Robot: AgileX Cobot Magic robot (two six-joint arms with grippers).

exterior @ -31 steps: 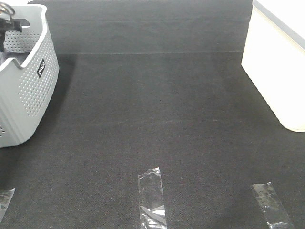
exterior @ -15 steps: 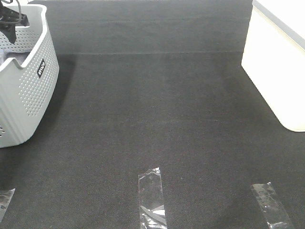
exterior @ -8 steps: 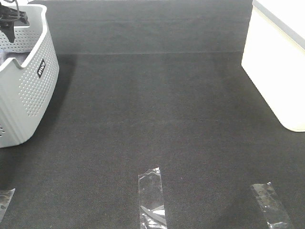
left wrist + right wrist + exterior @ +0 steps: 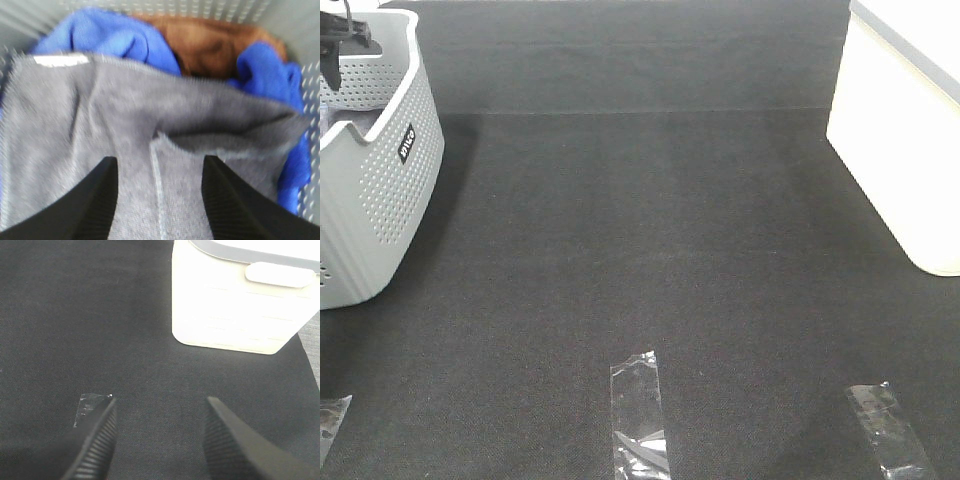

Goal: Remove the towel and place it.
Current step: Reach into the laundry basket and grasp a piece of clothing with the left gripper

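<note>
The grey-lavender towel [image 4: 100, 125] lies crumpled on top inside the grey perforated laundry basket [image 4: 380, 190], its hemmed edge showing. My left gripper [image 4: 160, 200] is open just above the towel, with a fold of towel below the gap between its fingers. In the exterior high view only a dark bit of the left arm [image 4: 335, 45] shows over the basket's far rim; a bit of the towel shows inside the basket there. My right gripper [image 4: 160, 440] is open and empty over the black mat.
A bright blue cloth [image 4: 110, 37] and a brown cloth [image 4: 210, 45] lie under the towel in the basket. A white bin [image 4: 900, 150] stands at the right edge, also in the right wrist view [image 4: 235, 305]. Clear tape strips [image 4: 638, 410] [image 4: 885, 430] mark the mat's front.
The bit of left arm over the basket has shifted slightly toward the far left corner of the view. Nothing else has moved.
</note>
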